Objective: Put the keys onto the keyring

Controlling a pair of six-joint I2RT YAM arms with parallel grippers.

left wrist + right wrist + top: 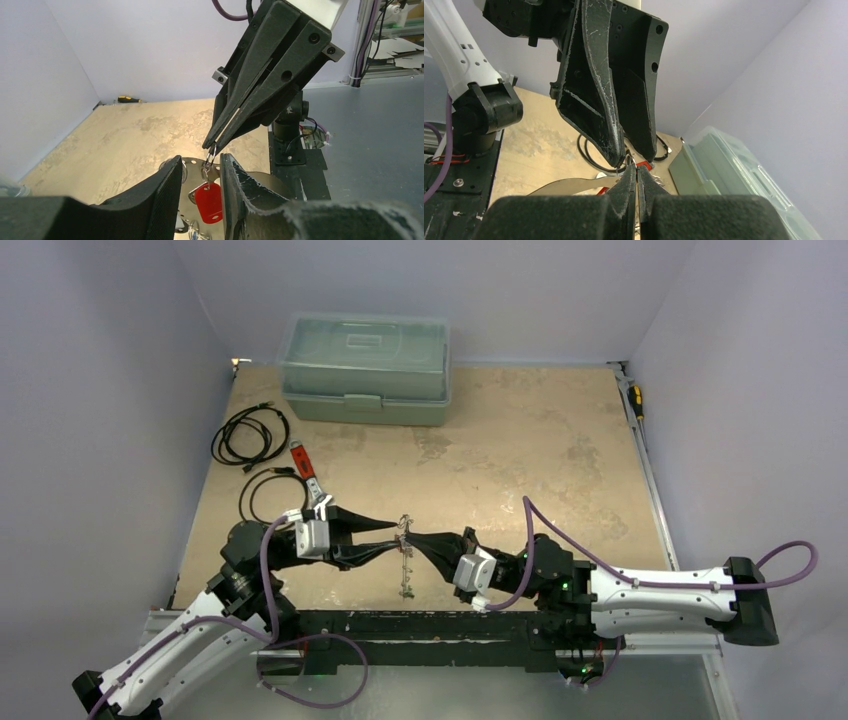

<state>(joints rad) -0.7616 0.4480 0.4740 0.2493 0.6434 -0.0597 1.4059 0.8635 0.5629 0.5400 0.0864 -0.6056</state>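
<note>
- Right gripper (212, 146) – fingers pressed together, pinching the top of the thin metal keyring (210, 156) at their very tips.
- Keyring hangs from that pinch, held up above the near middle of the table (520, 440), between the two arms.
- Red key (208, 201) dangles from the keyring.
- Left gripper (201, 159) – fingers parted, one on each side of the red key. The key's head sits just beside the right-hand finger (235, 190), with a gap on the other side, so it is not clamped.
- More shiny metal hangs below the red key in the left wrist view, too blurred to tell what it is.
- From above, the two grippers meet tip to tip, with the keyring and key a thin vertical line under them.
- Right wrist view – own fingertips shut, left gripper's tips just above them and apart, a bit of red between.
- Green plastic box (365, 370) at the far edge, lid on.
- Two coils of black cable (250, 435) at the left, red-handled wrench (308, 475) just beside them.
- Screwdriver (636, 400) along the right rail.
</note>
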